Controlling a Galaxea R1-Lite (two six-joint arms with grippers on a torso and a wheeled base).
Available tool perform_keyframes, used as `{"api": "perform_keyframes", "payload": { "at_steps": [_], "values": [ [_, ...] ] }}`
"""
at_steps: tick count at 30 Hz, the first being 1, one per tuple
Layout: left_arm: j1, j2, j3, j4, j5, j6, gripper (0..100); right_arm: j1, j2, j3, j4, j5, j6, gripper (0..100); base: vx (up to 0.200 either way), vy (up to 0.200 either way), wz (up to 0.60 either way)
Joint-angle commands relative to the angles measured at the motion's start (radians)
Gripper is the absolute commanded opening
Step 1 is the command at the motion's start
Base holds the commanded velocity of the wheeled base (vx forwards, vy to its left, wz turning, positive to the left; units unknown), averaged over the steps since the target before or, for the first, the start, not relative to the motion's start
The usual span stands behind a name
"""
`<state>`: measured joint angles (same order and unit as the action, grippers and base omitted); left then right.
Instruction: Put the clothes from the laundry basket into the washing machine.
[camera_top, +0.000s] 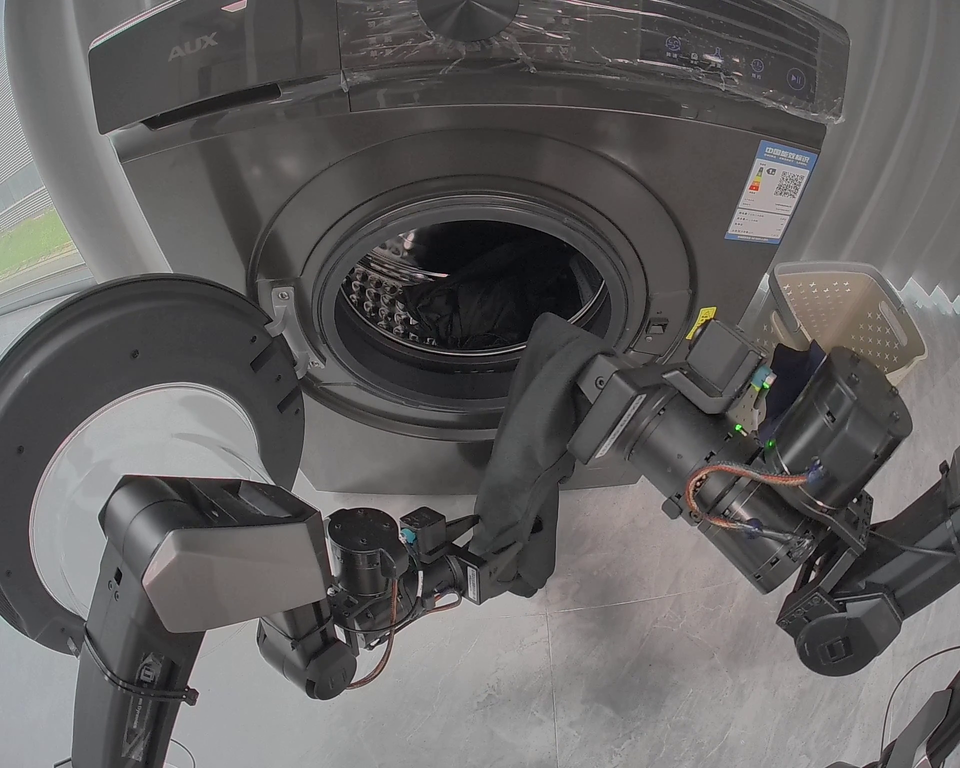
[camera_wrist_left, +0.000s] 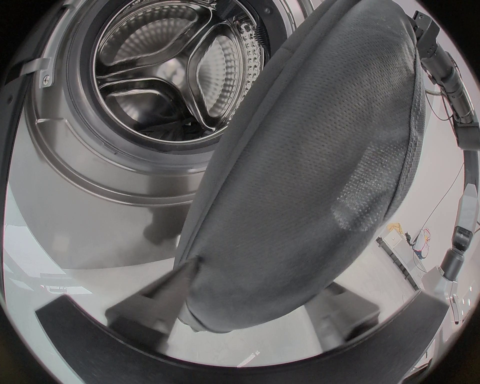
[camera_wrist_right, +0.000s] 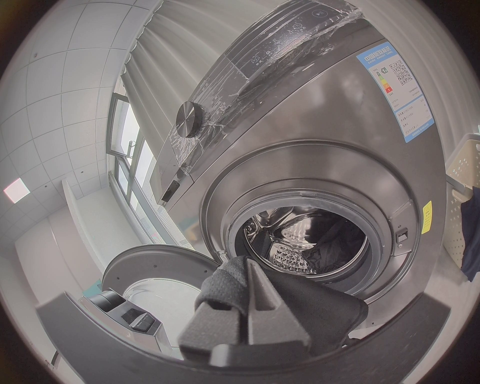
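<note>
Starting left: washing machine (camera_top: 480, 150) door (camera_top: 130, 420) swung wide, off to the side of the porthole (camera_top: 325, 300). Left gripper (camera_top: 492, 572) sits low before the machine front, fingers (camera_wrist_left: 160, 300) spread apart, unclenched; the lower end of the garment (camera_top: 530, 440) sags between them. Garment: dark grey, fine mesh knit, one long fold hanging from the porthole's lower right rim down to the left gripper. Black clothes (camera_top: 490, 290) already in the drum (camera_top: 385, 290). Right gripper (camera_wrist_right: 244, 295) clenched on the garment's upper end, just outside the rim. Porthole stands open above the garment; bare grey floor (camera_top: 620, 650) before the machine. Laundry basket (camera_top: 850, 300) at far right beside the machine, dark blue cloth (camera_top: 800, 365) over its near edge.
</note>
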<state>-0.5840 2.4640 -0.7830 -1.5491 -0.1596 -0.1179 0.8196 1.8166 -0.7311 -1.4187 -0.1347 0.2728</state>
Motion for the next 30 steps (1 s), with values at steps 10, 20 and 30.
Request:
{"api": "perform_keyframes", "payload": {
  "at_steps": [10,20,30],
  "values": [
    [0.066,-0.267,0.133,-0.002,0.025,-0.011,0,-0.076,-0.065,0.088,0.000,-0.017,-0.001,0,0.000,0.000,0.00],
    [0.082,-0.553,0.323,0.003,0.023,-0.014,0,-0.129,-0.105,0.156,-0.003,-0.017,-0.003,0,0.000,0.000,0.00],
    [0.138,-0.682,0.315,0.000,0.018,-0.039,0,-0.142,-0.149,0.252,-0.002,-0.013,-0.017,0,0.000,0.000,0.00]
  ]
}}
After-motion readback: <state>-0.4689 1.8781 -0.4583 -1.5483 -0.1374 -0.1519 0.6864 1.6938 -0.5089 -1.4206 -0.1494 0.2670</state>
